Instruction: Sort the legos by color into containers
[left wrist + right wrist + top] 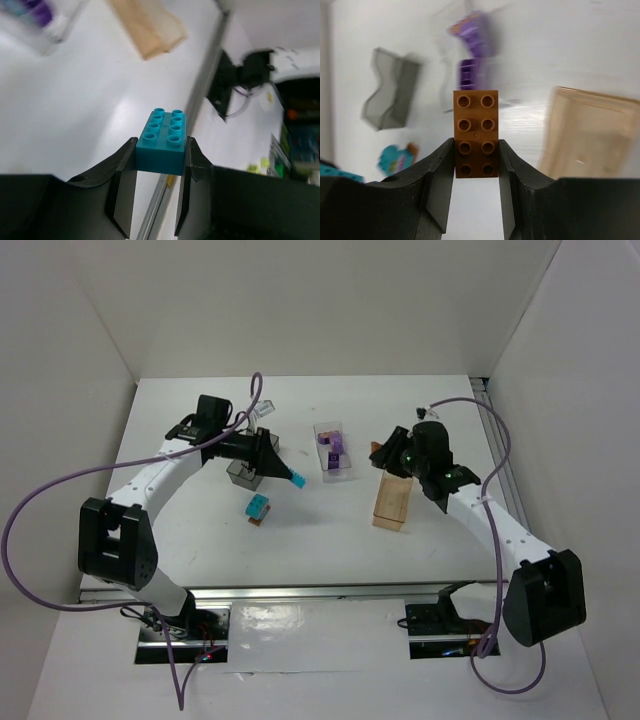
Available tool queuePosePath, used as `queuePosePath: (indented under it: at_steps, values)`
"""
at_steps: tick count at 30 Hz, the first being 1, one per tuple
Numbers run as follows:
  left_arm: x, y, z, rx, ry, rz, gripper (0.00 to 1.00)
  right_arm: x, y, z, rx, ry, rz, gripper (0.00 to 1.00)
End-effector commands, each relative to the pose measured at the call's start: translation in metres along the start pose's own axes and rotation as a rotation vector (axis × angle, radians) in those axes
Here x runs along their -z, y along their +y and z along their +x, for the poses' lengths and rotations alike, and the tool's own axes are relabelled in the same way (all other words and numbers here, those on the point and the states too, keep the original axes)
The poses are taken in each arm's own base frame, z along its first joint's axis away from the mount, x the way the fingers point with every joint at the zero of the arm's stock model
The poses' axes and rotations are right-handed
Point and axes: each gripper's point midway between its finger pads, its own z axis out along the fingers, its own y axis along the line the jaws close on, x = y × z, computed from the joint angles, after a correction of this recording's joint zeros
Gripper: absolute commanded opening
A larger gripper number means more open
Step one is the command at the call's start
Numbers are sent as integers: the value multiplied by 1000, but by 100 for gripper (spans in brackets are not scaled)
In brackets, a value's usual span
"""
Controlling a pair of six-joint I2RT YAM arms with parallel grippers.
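Sorting in progress: the left gripper [161,142] is clamped on a teal studded plastic brick [161,152] — jaws partway apart, pressed against its two sides — holding it off the white table [190,540], just beside the dark smoky grey translucent bin [240,476]. The right gripper [475,144] grips an orange-brown studded brick [475,122] by its sides, studs facing the wrist camera, near the far end of the amber-orange bin [392,502]. Purple bricks [336,448] lie in the clear rectangular bin [345,476] between the two arms; a teal-on-brown clump [258,508] sits on the table near the grey bin.
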Motion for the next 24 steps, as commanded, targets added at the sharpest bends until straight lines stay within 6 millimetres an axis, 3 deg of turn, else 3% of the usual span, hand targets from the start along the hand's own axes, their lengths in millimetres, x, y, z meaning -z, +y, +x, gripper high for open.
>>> queuePosePath:
  at_steps: [1,2,3,6,12,14,17,20,22,24]
  values:
    - [19,48,-34,77,-97,-365,0,32,-80,-3,-55,-111,442,6]
    - [26,54,-41,97,-116,-438,0,37,-90,-2,-58,-132,490,6]
    - [39,77,-41,160,-148,-583,0,41,-98,6,-56,-129,508,6]
    - [70,99,-51,233,-253,-790,0,41,-107,20,-43,-101,517,10]
    - [95,134,-49,314,-334,-1012,0,23,-119,44,-20,0,524,13]
    - [90,150,-45,343,-334,-1036,0,18,-117,45,-6,2,515,25]
    - [84,173,-34,404,-306,-1076,0,15,-116,47,9,9,510,63]
    - [74,189,-35,422,-277,-1070,22,17,-106,43,31,5,496,82]
    - [71,197,-31,425,-256,-1075,51,21,-103,36,40,-11,495,84]
    - [71,195,-34,430,-248,-1077,64,24,-98,30,39,-25,485,84]
